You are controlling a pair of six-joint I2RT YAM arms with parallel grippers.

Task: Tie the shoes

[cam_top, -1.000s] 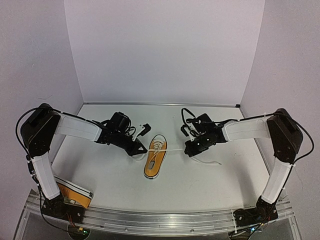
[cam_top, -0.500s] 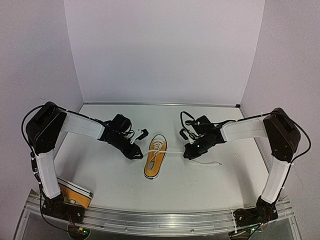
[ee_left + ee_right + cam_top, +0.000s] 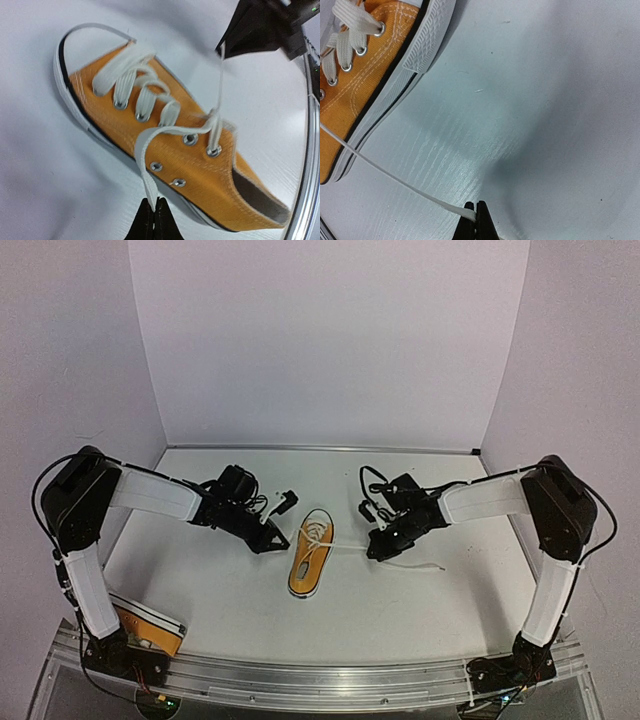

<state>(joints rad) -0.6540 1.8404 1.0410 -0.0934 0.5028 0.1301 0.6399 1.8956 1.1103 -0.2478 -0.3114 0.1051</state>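
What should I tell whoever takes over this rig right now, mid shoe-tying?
The left gripper: fingers shut on one lace end of the centre shoe.
The right gripper: fingers shut on the other lace end, drawn taut to its side.
The second shoe lies by the left arm's base, partly hidden.
Done: both lace ends gripped and spread apart.
Left: no knot or bow shows on the centre shoe; tie it, then the second shoe.
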